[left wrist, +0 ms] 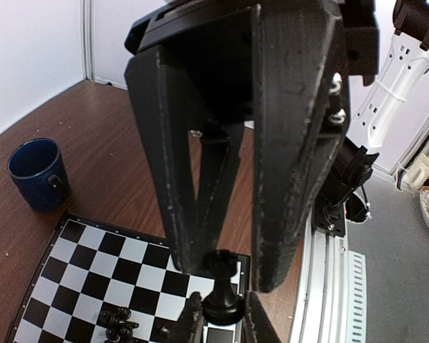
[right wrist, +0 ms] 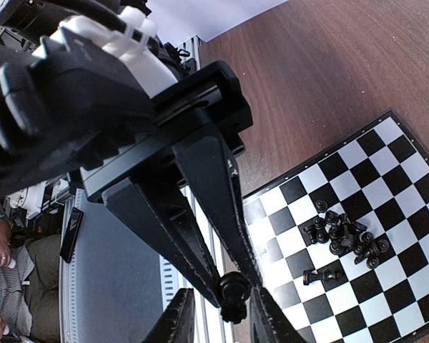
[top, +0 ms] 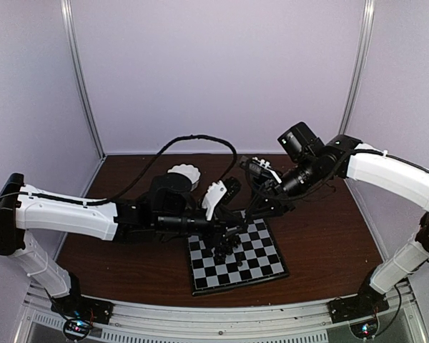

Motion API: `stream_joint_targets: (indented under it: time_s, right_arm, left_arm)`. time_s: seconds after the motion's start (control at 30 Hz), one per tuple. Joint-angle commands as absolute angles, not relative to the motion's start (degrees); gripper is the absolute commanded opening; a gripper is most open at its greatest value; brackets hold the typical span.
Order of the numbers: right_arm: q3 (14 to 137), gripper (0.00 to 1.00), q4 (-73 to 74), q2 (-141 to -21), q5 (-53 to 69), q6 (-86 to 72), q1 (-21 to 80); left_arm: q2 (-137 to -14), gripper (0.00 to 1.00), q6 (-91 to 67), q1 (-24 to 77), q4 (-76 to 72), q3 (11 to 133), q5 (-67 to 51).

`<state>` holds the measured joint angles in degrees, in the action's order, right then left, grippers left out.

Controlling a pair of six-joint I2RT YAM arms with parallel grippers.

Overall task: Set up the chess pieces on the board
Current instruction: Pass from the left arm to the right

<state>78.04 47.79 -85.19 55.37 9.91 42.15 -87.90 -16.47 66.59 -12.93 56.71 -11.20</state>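
chess pieces (right wrist: 343, 239): look light, hard, slippery; better pinch the waist.
left hand (left wrist: 223, 325): almost closed on held piece (left wrist: 222, 286).
right hand (right wrist: 223, 318): narrow; grip unclear.

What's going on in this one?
Both arms meet just above the board. With the right tool's fingers open around it, the left tool is closed on one black chess piece, held upright by the board's edge. It looks like a handover between them. The other pieces lie in a jumbled heap on the middle squares, one toppled beside it, none lined up in a row yet. A blue mug stands off the board.
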Motion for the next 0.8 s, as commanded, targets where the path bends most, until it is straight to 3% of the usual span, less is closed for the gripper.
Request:
stream_joint_targets:
  time_s: [0.0,0.27,0.37,0.47,0.57,0.77]
  right_arm:
    - [77.16,0.28,46.76,-85.02,53.87,10.3,42.7]
    - [77.01,0.16,46.69,-84.99,53.39,10.59,42.8]
    - [77.24,0.1,46.72,-84.78,52.71,10.95,42.8]
    - [78.0,0.08,47.69,-84.68,51.25,12.26,42.75]
    - [78.77,0.08,50.22,-84.24,48.35,15.59,42.4]
    - [73.88,0.08,52.86,-79.23,36.31,25.5,41.93]
  left_arm:
    - [-87.67,0.12,-16.96,66.73,-16.54,57.04,-10.08]
    - [-88.32,0.12,-17.05,66.77,-16.88,57.63,-10.39]
    - [-88.62,0.17,-17.05,66.8,-15.76,58.02,-10.1]
    - [-88.62,0.28,-17.03,66.76,-14.5,58.02,-9.19]
    - [-87.38,0.47,-16.28,66.78,-11.24,57.86,-8.11]
    - [-80.15,0.61,-11.75,66.0,4.42,57.01,0.22]
